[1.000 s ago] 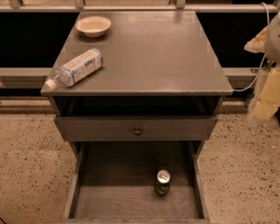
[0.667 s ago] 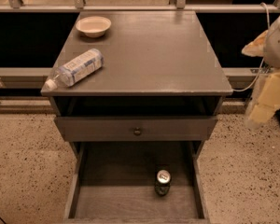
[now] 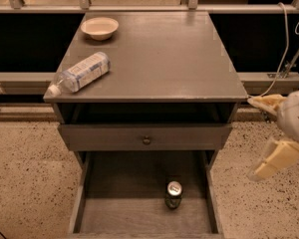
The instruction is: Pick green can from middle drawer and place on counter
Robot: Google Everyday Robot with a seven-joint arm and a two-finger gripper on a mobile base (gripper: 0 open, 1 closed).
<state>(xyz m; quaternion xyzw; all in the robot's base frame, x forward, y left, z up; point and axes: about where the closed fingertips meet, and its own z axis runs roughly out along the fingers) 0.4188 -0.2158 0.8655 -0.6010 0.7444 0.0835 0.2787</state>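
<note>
The green can (image 3: pixel 173 194) stands upright on the plank floor of the open middle drawer (image 3: pixel 114 214), near its right-centre. The counter (image 3: pixel 159 59) is the grey-brown cabinet top above it. My gripper (image 3: pixel 270 131) hangs off the cabinet's right side, just above counter height and well apart from the can. Its two cream fingers (image 3: pixel 276 158) are spread wide with nothing between them.
A clear plastic bottle (image 3: pixel 80 72) lies on its side on the counter's front left. A cream bowl (image 3: pixel 99 28) sits at the back left. A shut drawer front with a round knob (image 3: pixel 146 140) is above the open drawer. The floor is speckled. A cable (image 3: pixel 284 44) hangs at the right.
My gripper has dropped beside the counter top to just above its height, slightly closer to the cabinet. The can, bottle and bowl have not moved.
</note>
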